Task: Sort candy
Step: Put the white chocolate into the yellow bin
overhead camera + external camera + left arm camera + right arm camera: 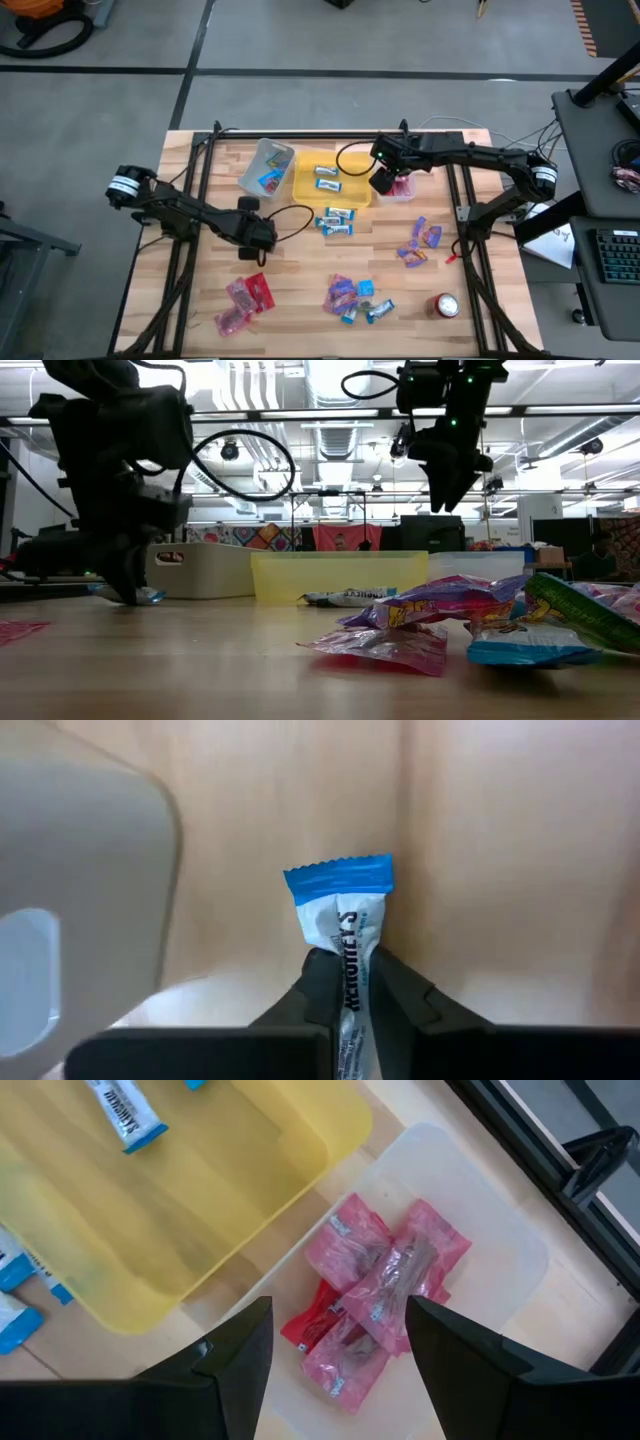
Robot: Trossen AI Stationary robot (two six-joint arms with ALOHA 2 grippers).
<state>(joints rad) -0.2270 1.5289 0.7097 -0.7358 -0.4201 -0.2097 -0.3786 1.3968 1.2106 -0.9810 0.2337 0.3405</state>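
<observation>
My left gripper (358, 982) is low over the table's left middle (254, 240) and is shut on a blue-and-white candy (342, 920). My right gripper (338, 1318) is open and raised (450, 472) above a clear bin (480, 1210) that holds several red-pink candies (385, 1285). Beside it, a yellow bin (306, 184) contains blue-and-white candies (327, 178). A grey bin (262, 160) holds mixed blue pieces. Loose candy lies on the wood: blue-and-white (338, 220), purple (420, 240), red-pink (246, 298) and a mixed heap (352, 294). My left gripper pinches the blue-and-white candy between its two fingers (322, 982), across the wrapper's middle (352, 968), coming from above and pointing down. The blue crimped end (340, 880) sticks out past the fingertips. In the low view it sits at table height (142, 596); I cannot tell if it rests there.
A round red and silver can (446, 305) stands near the table's near right corner. Dark frame rails (196, 170) run along the table's left and right sides. Bare wood (300, 260) lies between the left gripper and the near heaps.
</observation>
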